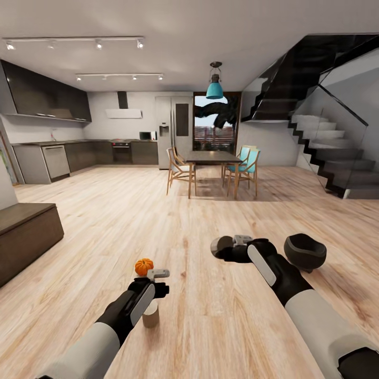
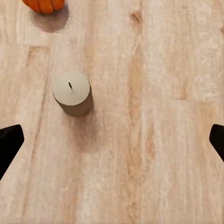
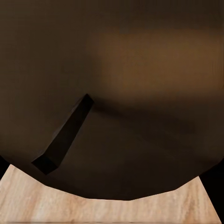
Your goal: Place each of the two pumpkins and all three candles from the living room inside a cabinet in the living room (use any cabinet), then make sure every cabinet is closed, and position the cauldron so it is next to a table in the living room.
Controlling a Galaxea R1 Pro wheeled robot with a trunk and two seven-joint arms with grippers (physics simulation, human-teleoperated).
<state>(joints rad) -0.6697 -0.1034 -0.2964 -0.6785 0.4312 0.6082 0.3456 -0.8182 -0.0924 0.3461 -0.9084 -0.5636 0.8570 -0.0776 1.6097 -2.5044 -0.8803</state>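
Two fingertips point(image 2: 10, 142) of the left gripper point(image 1: 158, 281) sit at opposite edges of the left wrist view, spread wide and holding nothing. Below them a candle point(image 2: 72, 93) stands upright on the wooden floor point(image 1: 210, 316), nearer one finger than the other, not touched. A pumpkin point(image 2: 44, 5) rests on the boards just beyond it; in the head view the pumpkin point(image 1: 143, 266) lies a little past the left gripper, and the candle point(image 1: 150, 314) shows just under the wrist.

The right gripper point(image 1: 223, 247) hangs over the floor near the cauldron point(image 1: 305, 251); whether it is spread or closed I cannot tell. The right wrist view looks at a dark curved surface, the top of a candle with its wick.

The task looks barely begun. This candle and pumpkin are still on the floor, uncollected. A low dark unit point(image 1: 26, 237) stands to the left, its top bare. The cauldron sits on open floor with no coffee table beside it.
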